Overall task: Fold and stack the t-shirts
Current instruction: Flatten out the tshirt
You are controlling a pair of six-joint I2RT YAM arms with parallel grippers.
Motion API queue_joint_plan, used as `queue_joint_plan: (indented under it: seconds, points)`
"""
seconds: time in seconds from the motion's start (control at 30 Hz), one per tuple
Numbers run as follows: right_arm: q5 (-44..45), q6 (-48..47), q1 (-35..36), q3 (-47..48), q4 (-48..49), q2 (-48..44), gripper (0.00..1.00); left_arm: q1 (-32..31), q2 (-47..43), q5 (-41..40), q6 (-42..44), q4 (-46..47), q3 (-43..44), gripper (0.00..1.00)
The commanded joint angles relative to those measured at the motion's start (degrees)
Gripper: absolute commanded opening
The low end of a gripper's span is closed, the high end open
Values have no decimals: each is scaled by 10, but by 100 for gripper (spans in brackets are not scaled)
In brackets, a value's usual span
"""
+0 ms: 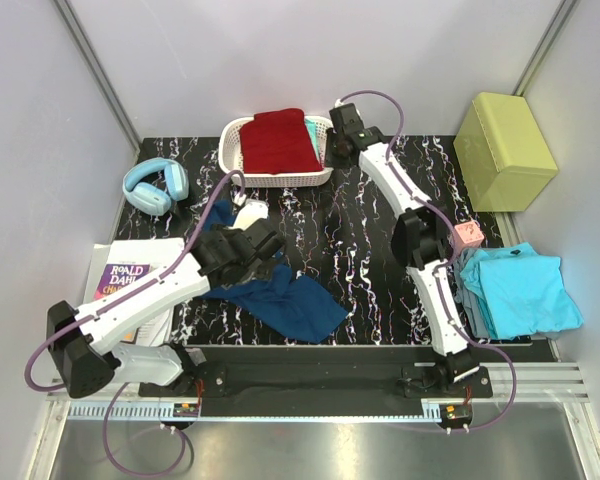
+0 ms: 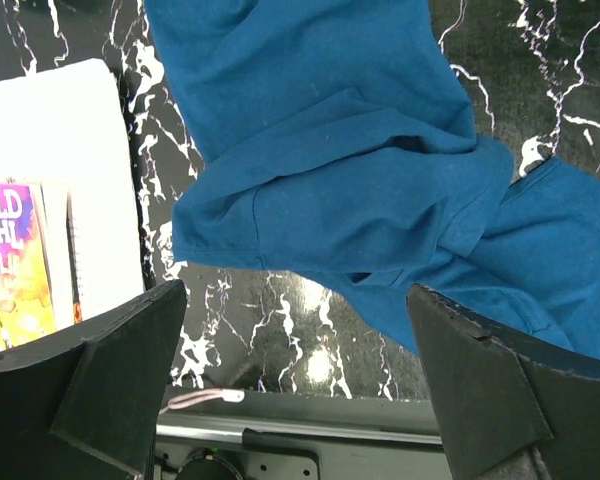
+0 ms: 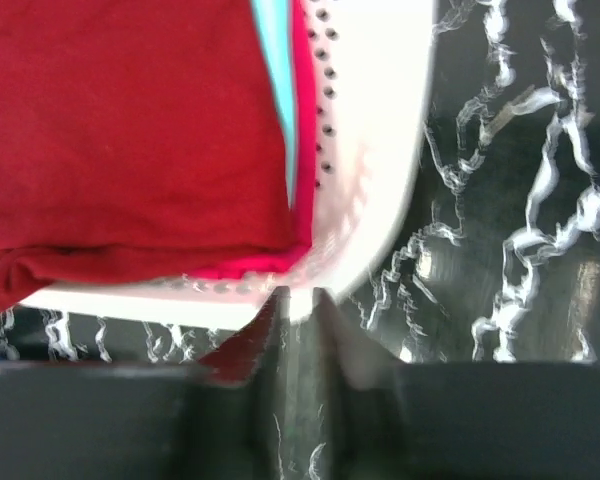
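A navy blue t-shirt [image 1: 285,300] [image 2: 330,150] lies crumpled on the marble table in front of the left arm. My left gripper [image 1: 263,268] [image 2: 295,330] hovers over its near edge, open wide with nothing between its fingers. A dark red t-shirt [image 1: 278,140] [image 3: 130,120] lies folded in a white basket [image 1: 235,140] [image 3: 380,150] at the back, with a turquoise edge [image 3: 275,60] beside it. My right gripper [image 1: 336,150] [image 3: 298,298] is at the basket's right rim, its tips a narrow gap apart, holding nothing. Turquoise t-shirts [image 1: 520,290] lie in a pile at the right edge.
Blue headphones [image 1: 155,185] lie at the back left. A Roald Dahl book [image 1: 130,275] [image 2: 20,260] on white paper sits beside the left arm. An olive box [image 1: 503,150] stands at the back right, and a small pink object [image 1: 469,236] is near the right arm's elbow.
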Motion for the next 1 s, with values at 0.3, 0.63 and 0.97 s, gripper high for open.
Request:
queue_joint_plan:
  seconds: [0.3,0.63,0.97]
  points:
    - [90,6,86,-322,-15,-424,96,211,166,107,104,231,81,99]
    - [139,-3,87,-490,-39,-651,87,275,413,172,110,221,318,55]
    - [122,-5,87,-498,-64,-685,56,286,536,164,133,164,476,0]
